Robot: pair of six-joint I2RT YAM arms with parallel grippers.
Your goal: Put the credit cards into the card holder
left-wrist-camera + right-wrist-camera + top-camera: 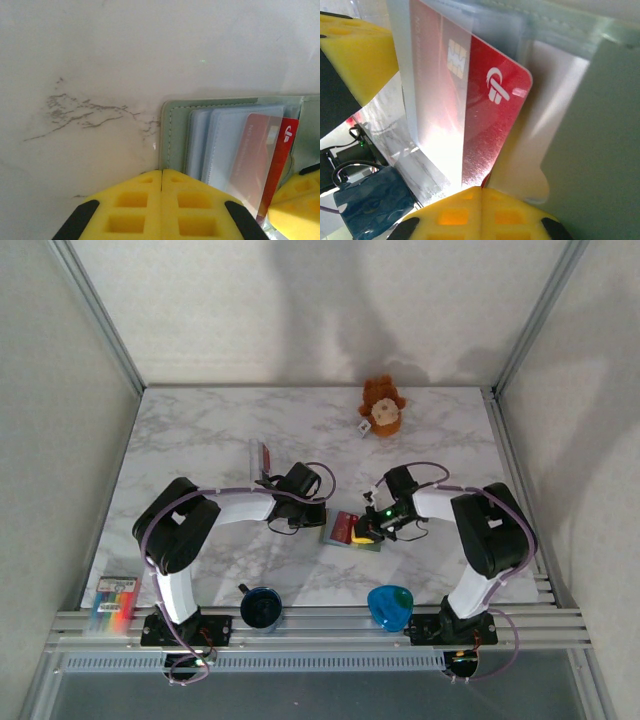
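The card holder [331, 535] lies open on the marble table between the two arms, its grey-green cover [173, 131] and clear sleeves [225, 140] facing up. One red credit card [492, 95] sits partly inside a clear sleeve, its chip under the plastic. My right gripper [481, 190] is shut on that card's free end. My left gripper [161, 174] is shut, its tips resting at the holder's near-left edge with nothing between the pads. In the top view the left gripper [318, 524] and right gripper [366, 534] flank the card [347, 527].
A clear stand [262, 462] with something red in it stands behind the left arm. A brown plush toy [382, 406] sits at the back. Near the front rail are a dark blue cup [261, 607], a blue bowl [389, 605] and a marker pack [113, 598].
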